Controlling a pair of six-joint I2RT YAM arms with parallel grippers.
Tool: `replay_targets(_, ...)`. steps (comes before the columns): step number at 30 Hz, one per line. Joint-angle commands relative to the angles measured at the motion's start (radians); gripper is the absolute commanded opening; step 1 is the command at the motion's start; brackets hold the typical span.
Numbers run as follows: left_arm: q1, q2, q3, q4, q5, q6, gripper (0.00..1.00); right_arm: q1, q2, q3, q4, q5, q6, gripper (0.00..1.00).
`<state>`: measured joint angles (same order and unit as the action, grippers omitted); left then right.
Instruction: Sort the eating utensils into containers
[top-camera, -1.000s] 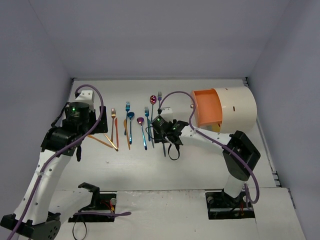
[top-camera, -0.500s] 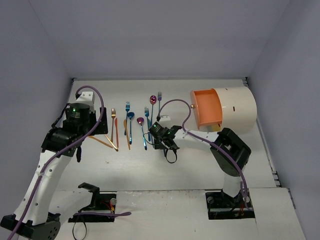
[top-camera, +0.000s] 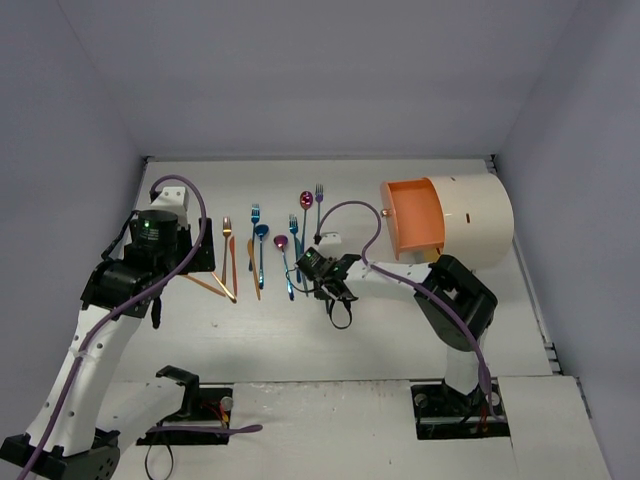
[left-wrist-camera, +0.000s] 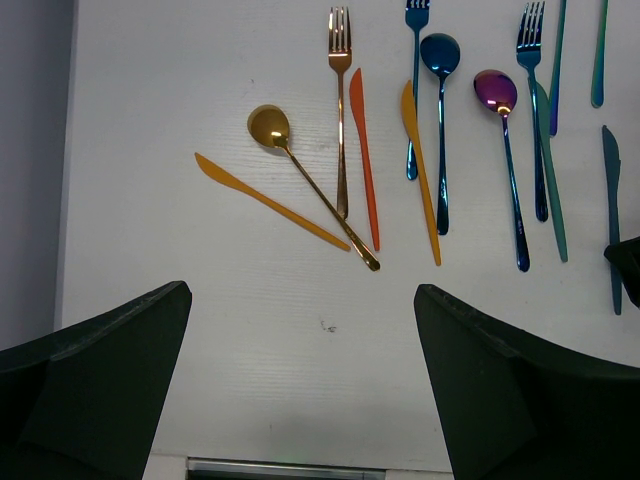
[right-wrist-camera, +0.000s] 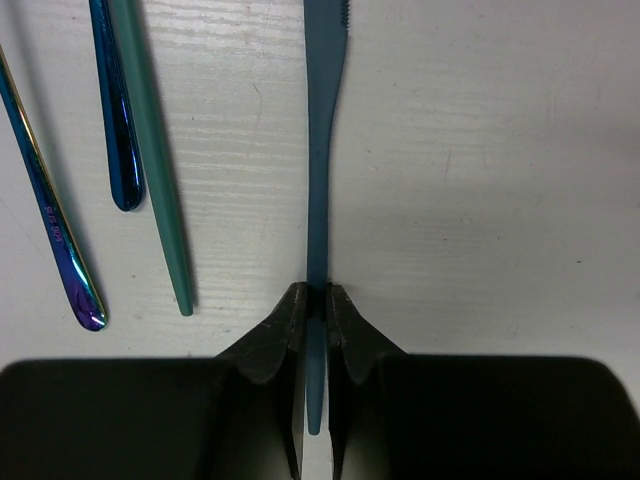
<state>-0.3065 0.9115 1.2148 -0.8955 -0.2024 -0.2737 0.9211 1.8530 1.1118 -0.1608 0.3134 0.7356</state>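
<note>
The eating utensils lie in a row on the white table: a gold fork, a gold spoon, orange knives, a blue spoon and a purple spoon. My right gripper is low on the table, shut on the handle of a blue knife at the row's right end. My left gripper hangs open above bare table, near the gold pieces. The containers are in a white cylinder cabinet; one orange drawer stands pulled out.
A teal handle and a dark blue handle lie just left of the gripped knife. A magenta spoon and a fork sit further back. Grey walls enclose the table on three sides. A black cable loop hangs under the right wrist.
The right gripper has moved a little left, come down over the blue knife's handle and shut on it. The left arm has barely moved.
</note>
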Motion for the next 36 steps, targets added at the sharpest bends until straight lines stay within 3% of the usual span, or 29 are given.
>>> replay_targets(1, 0.0, -0.009, 0.016, 0.015, -0.003, -0.003, 0.93, 0.012, -0.082, 0.01, -0.017, 0.067, -0.033, 0.0)
replay_targets(8, 0.0, 0.003, 0.04, 0.015, 0.0, 0.001, 0.93, 0.025, -0.296, 0.19, -0.026, 0.112, -0.187, 0.0)
replay_targets(16, 0.0, 0.012, 0.06, 0.015, 0.021, -0.01, 0.93, -0.044, -0.397, 0.35, -0.114, 0.245, -0.249, 0.0)
replay_targets(23, 0.0, 0.003, 0.06, 0.01, 0.026, -0.009, 0.93, -0.279, -0.492, 0.358, -0.157, 0.217, -0.268, 0.0)
replay_targets(28, 0.0, 0.009, 0.055, 0.01, 0.032, -0.01, 0.93, -0.426, -0.539, 0.305, -0.166, 0.108, -0.262, 0.0)
replay_targets(36, -0.001, 0.033, 0.061, 0.012, 0.038, -0.001, 0.93, -0.518, -0.581, 0.215, -0.176, 0.013, -0.3, 0.0)
